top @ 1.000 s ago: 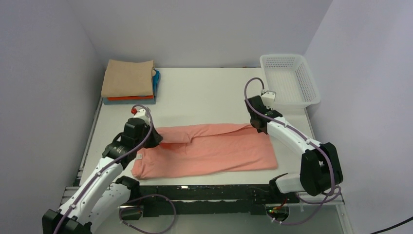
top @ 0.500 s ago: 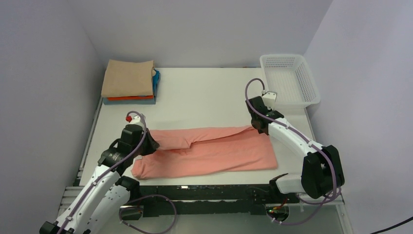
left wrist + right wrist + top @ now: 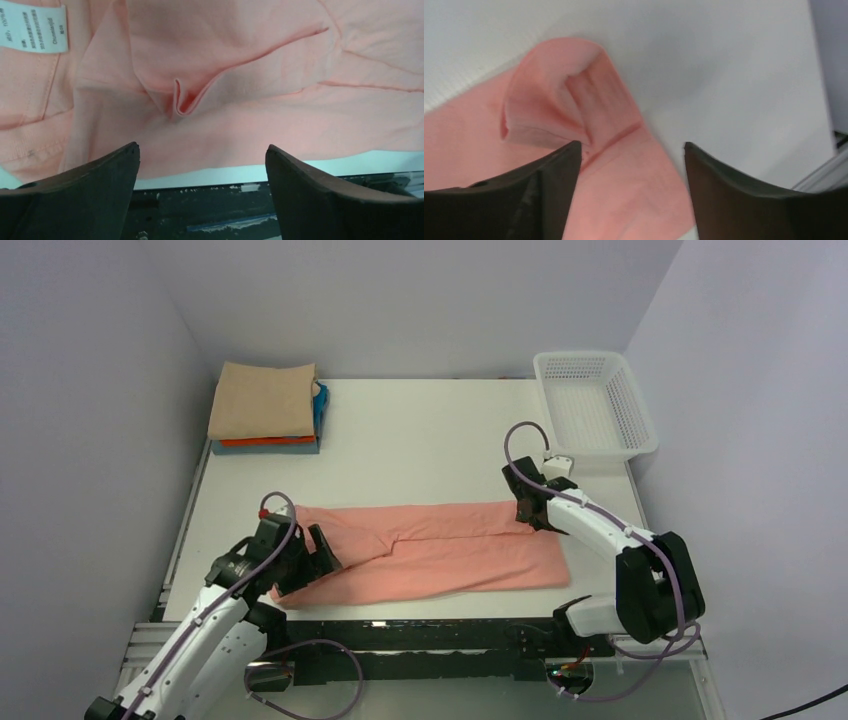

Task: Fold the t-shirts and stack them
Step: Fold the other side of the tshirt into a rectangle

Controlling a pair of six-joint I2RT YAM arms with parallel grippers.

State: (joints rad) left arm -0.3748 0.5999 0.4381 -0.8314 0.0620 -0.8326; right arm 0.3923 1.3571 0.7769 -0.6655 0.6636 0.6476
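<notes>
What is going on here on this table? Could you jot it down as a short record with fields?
Shirt in work: salmon-pink t-shirt, folded into a long strip, lying flat across the near side of the table
Label: white neck label, at the shirt's left end
Finished pile: folded stack, far left corner, tan on top, orange-red and blue beneath
Basket: white mesh basket, far right corner
Left jaws: open, over the shirt's left end, gripping nothing
Right jaws: open, at the shirt's far right corner, gripping nothing

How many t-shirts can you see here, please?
4: pink shirt spread near the front; tan shirt, orange shirt and blue shirt stacked far left. Stack may hide more.
</notes>
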